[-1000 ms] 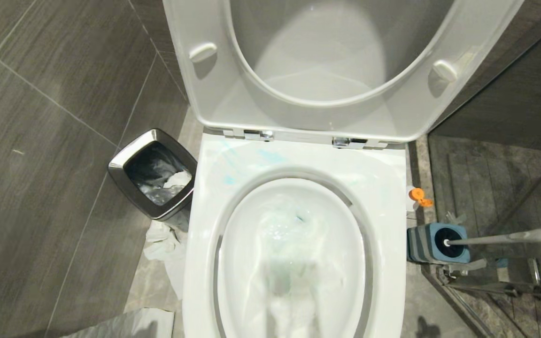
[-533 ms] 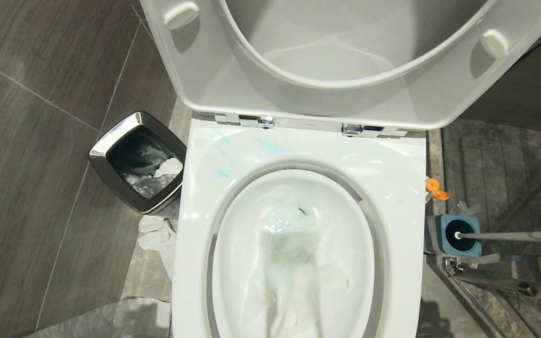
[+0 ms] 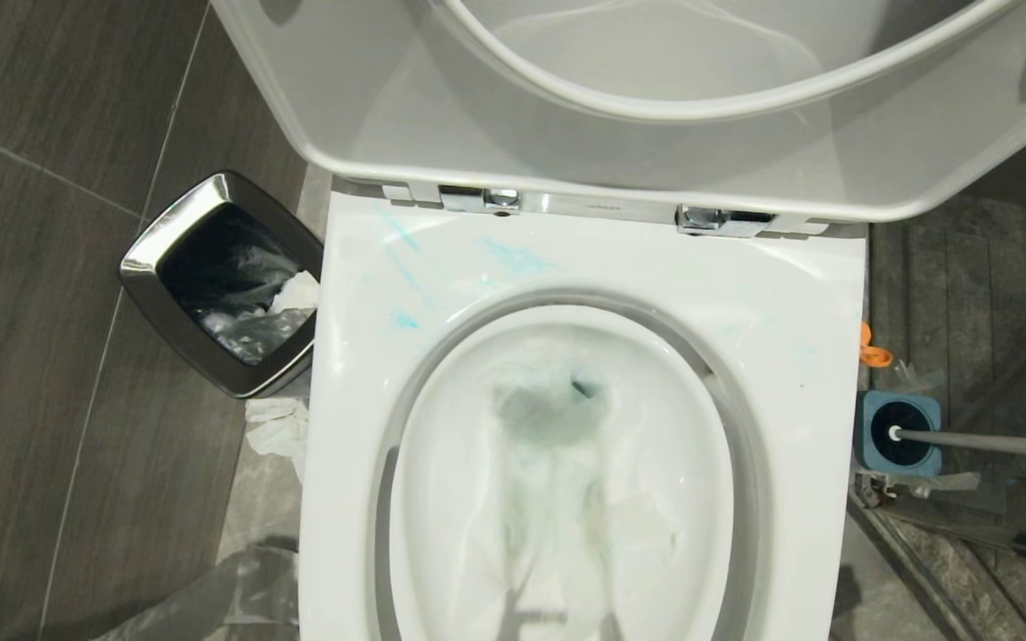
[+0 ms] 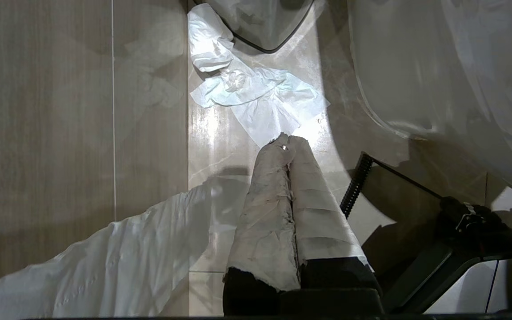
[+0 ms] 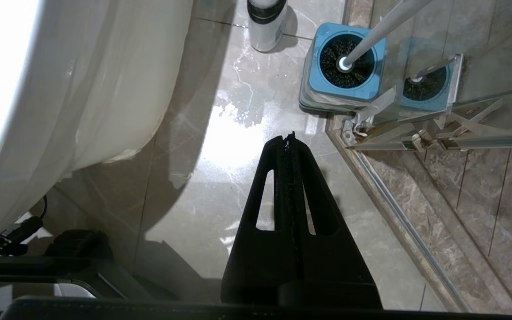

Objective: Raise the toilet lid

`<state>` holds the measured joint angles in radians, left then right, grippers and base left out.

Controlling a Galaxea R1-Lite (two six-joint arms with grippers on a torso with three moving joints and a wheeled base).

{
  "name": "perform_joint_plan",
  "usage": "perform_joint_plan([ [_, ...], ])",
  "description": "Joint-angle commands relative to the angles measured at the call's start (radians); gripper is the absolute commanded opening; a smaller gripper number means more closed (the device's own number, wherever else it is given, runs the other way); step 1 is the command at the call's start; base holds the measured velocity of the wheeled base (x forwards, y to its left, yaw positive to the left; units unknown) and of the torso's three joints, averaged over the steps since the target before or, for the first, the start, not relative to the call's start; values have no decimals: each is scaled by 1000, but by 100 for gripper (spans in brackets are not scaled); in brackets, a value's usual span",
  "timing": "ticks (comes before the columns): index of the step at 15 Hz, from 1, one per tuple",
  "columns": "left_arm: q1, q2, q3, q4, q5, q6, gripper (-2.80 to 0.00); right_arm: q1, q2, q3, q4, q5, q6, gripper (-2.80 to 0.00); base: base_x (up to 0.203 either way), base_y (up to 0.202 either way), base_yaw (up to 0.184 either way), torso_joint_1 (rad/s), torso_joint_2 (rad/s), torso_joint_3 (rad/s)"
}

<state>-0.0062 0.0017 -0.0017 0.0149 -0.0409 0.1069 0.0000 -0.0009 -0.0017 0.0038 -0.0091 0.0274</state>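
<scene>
The toilet lid [image 3: 370,116] is up. It stands at the far end of the bowl [image 3: 798,303] with the seat ring [image 3: 709,98] leaning against it, and two shiny hinges [image 3: 477,198] hold it at the bottom. Only the head view shows the lid. No arm shows in that view.

The bowl has blue smears on its rim and wet paper [image 3: 557,499] inside. One shiny bin [image 3: 150,254] stands close by the bowl's left side. One blue brush holder [image 3: 900,434] with a grey handle stands by its right side.

The left gripper [image 4: 289,141] hangs low beside the bowl, pointing at the floor. Its two fingers [image 4: 269,209] are wrapped in white tape and pressed together, holding nothing. Just past the fingertips lie a few crumpled tissues [image 4: 256,95], with the bin beyond them. A white sheet [image 4: 105,262] lies off to one side of the fingers. Only this view shows all of those tissues.

The right gripper [image 5: 288,138] hangs low on the other side. Its two black fingers [image 5: 322,209] are pressed together too, and empty. Past the fingertips stand the brush holder [image 5: 347,62] and one bottle [image 5: 266,24]. Only this view shows the bottle's body.
</scene>
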Motion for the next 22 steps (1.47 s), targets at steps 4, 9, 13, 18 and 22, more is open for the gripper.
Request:
perform_joint_plan([
  [4, 0, 1, 0, -1, 12, -25, -280, 0, 1, 0, 1, 0, 0, -280, 0, 0, 0, 1, 1, -15],
  [9, 0, 1, 0, -1, 16, -82, -280, 0, 1, 0, 1, 0, -1, -280, 0, 0, 0, 0, 0, 0],
  [13, 0, 1, 0, -1, 16, -84, -280, 0, 6, -7, 22, 3, -28, -280, 0, 0, 0, 0, 0, 0],
  [18, 0, 1, 0, -1, 16, -85, -280, 0, 31, -29, 80, 8, -70, -280, 0, 0, 0, 0, 0, 0],
  [22, 0, 1, 0, -1, 16, -85, -280, 0, 38, -44, 86, 8, -72, -280, 0, 0, 0, 0, 0, 0],
])
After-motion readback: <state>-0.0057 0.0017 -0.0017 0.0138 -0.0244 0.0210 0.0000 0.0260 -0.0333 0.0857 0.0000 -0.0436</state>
